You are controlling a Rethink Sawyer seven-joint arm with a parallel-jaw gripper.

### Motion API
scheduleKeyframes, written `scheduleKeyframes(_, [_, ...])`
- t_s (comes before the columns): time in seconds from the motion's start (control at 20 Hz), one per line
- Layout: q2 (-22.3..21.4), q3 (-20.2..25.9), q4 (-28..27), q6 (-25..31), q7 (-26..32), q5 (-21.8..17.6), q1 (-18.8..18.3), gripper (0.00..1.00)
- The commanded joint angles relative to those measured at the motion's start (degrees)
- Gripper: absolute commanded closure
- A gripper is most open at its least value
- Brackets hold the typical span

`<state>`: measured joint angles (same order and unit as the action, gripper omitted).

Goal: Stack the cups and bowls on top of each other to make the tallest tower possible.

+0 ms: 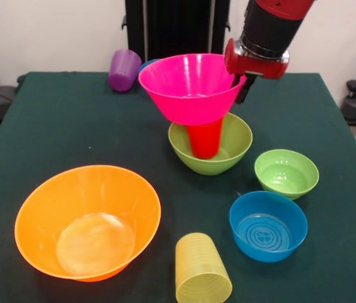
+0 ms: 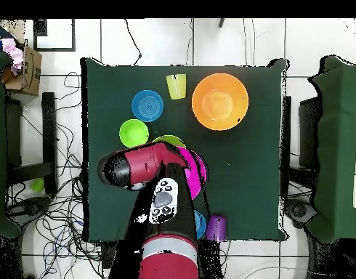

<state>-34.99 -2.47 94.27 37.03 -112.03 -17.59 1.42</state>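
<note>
The tower stands mid-table: a medium lime green bowl (image 1: 211, 151) holds a bright red cup (image 1: 204, 139), and a hot pink bowl (image 1: 190, 85) sits on top of the cup. My gripper (image 1: 242, 85) is at the pink bowl's right rim and is shut on it. In the overhead view my arm covers most of the pink bowl (image 2: 195, 171) and the green bowl (image 2: 168, 139). A purple cup (image 1: 125, 69) lies on its side at the back. A ribbed yellow cup (image 1: 202, 270) lies at the front. The pinkish-red cup is out of view.
A large orange bowl (image 1: 88, 221) stands at the front left. A small lime green bowl (image 1: 286, 173) and a small blue bowl (image 1: 268, 225) stand at the right. A second blue bowl (image 1: 148, 63) peeks out behind the pink bowl, next to the purple cup.
</note>
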Motion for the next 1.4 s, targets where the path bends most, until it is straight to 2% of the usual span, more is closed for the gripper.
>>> scheduleKeyframes(0.05, [8.43, 2.44, -6.04, -2.84, -5.18, -1.77, 2.17, 1.0])
scheduleKeyframes(0.3, [8.23, 2.93, -5.84, -2.82, -4.09, -0.8, 1.95, 1.0])
scheduleKeyframes(0.7, [5.36, 4.81, -2.98, -1.79, -2.07, 0.87, 0.48, 1.0])
scheduleKeyframes(1.4, [4.71, 6.63, -3.13, 1.22, -0.81, 2.97, -0.39, 1.0])
